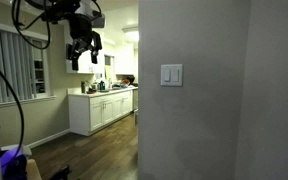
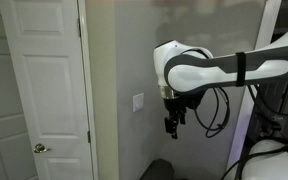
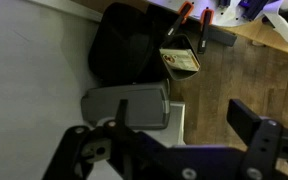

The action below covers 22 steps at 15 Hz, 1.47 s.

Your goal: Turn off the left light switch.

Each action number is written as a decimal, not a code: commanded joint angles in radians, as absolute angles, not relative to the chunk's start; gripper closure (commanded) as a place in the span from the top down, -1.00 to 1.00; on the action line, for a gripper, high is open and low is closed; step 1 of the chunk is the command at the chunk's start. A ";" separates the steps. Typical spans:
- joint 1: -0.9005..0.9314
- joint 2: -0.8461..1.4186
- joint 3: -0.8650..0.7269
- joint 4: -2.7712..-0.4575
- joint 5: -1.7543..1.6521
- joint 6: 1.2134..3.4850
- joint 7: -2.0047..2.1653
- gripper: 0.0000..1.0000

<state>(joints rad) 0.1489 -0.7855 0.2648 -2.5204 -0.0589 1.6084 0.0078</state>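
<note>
A small white two-rocker wall plate sits on the grey wall in both exterior views. The left light switch (image 1: 167, 75) is its left paddle; in the oblique exterior view I only make out the plate (image 2: 138, 101). My gripper (image 1: 83, 62) hangs open and empty, fingers pointing down, well away from the wall and higher than the plate. In an exterior view the gripper (image 2: 171, 127) only seems to be just below and beside the plate. The wrist view shows the open gripper (image 3: 182, 113) over the floor; the switch is out of that view.
A white panelled door (image 2: 44, 90) stands next to the switch wall. Below the gripper are a black bag (image 3: 129, 45), a grey box (image 3: 124, 105) and wooden floor (image 3: 234, 70). White kitchen cabinets (image 1: 102, 108) stand in the background.
</note>
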 commanded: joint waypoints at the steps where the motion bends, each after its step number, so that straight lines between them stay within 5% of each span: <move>1: 0.174 -0.780 0.246 -2.518 -0.071 1.606 0.023 1.00; 11: 0.169 -0.770 0.237 -2.539 -0.082 1.647 0.015 1.00; 22: 0.039 -0.470 0.145 -2.538 -0.268 2.256 0.043 1.00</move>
